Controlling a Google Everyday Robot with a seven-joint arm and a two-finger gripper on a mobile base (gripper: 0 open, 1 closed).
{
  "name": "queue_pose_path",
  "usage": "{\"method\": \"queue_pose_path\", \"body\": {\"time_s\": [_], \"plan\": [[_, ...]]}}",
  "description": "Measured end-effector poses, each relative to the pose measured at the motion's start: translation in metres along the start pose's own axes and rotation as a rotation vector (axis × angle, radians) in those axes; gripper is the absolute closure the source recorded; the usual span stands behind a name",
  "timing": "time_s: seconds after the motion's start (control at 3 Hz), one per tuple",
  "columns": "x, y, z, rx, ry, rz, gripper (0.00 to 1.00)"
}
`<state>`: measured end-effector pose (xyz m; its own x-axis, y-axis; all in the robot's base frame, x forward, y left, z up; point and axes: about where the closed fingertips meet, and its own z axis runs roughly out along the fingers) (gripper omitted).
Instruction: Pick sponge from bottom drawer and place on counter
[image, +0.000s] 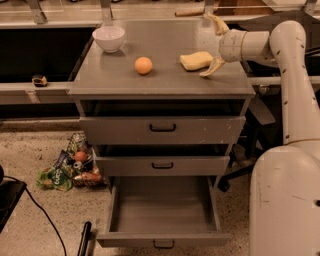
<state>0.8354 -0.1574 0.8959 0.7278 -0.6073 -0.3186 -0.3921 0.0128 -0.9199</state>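
Note:
The pale yellow sponge (196, 60) lies flat on the grey counter (120, 75), towards its right side. My gripper (214, 46) is just right of the sponge, fingers spread wide apart, one above near the counter's back edge and one low beside the sponge, holding nothing. The bottom drawer (162, 239) is pulled out and its inside shows bare grey metal.
An orange ball (143, 65) sits mid-counter left of the sponge. A white bowl (109, 38) stands at the counter's back left. The two upper drawers (162, 129) are slightly ajar. A pile of packets and cans (70, 167) lies on the floor left of the cabinet.

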Motion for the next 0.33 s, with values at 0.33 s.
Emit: {"method": "queue_pose_path", "body": {"time_s": [0.33], "plan": [[0.0002, -0.0001, -0.0003, 0.000, 0.001, 0.000, 0.00]]}}
